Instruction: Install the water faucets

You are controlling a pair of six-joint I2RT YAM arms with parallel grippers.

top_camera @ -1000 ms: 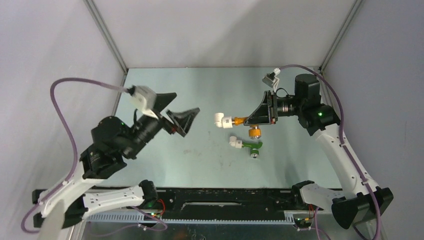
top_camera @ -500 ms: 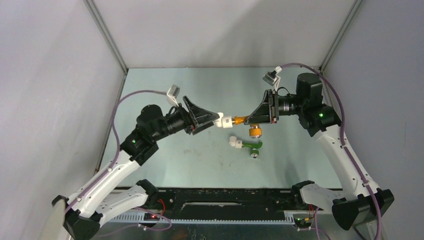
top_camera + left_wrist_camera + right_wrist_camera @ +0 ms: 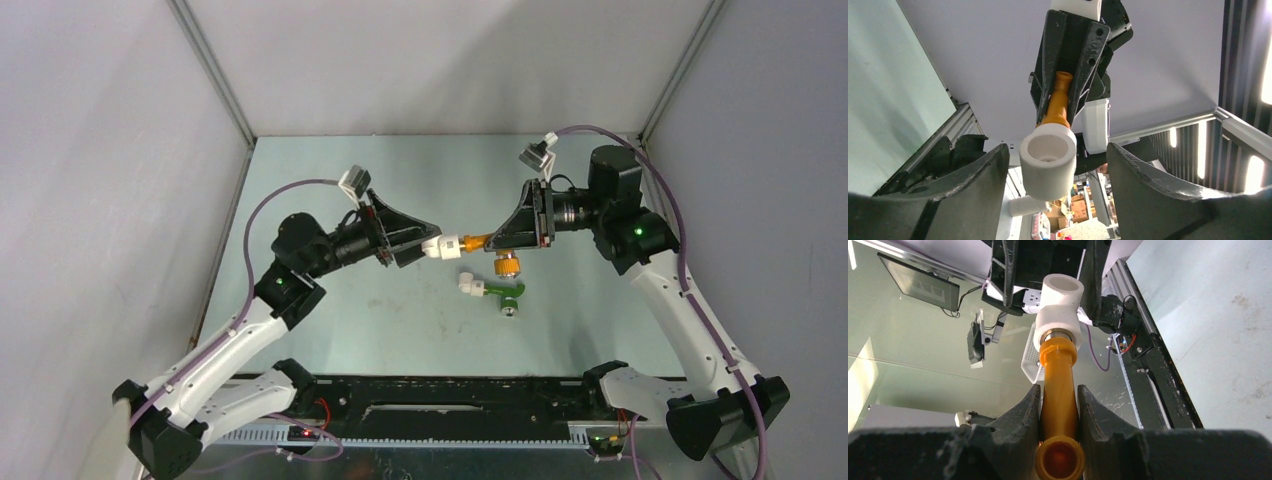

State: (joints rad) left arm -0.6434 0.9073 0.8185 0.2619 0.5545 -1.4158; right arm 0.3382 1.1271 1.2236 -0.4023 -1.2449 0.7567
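Underneath everything, a pale green flat tabletop (image 3: 330, 180), closed in by grey walls. From the near left corner, the white-and-black left arm (image 3: 230, 340), stretched toward the middle; from the near right corner, the matching right arm (image 3: 690, 320), bent inward to meet it. At the right arm's end, the black right gripper (image 3: 500, 240), clenched on the neck of the orange plastic faucet (image 3: 480, 240): in the right wrist view, both fingers (image 3: 1018, 415) pressed against the orange stem. Holds that faucet over the middle of the table, threaded end pointing left, round ribbed knob hanging on the near side. At the left arm's end, the black left gripper (image 3: 425, 240), fingers spread, one on each side of the white plastic elbow fitting (image 3: 445, 243) seated on the orange faucet's tip. In the left wrist view, a visible gap on both sides between fingers (image 3: 973, 175) and fitting, so no grasp there. Flat on the table just nearer than the orange knob, apart from both grippers, the green plastic faucet (image 3: 508, 294), with a second white fitting (image 3: 468, 285) at its left end.
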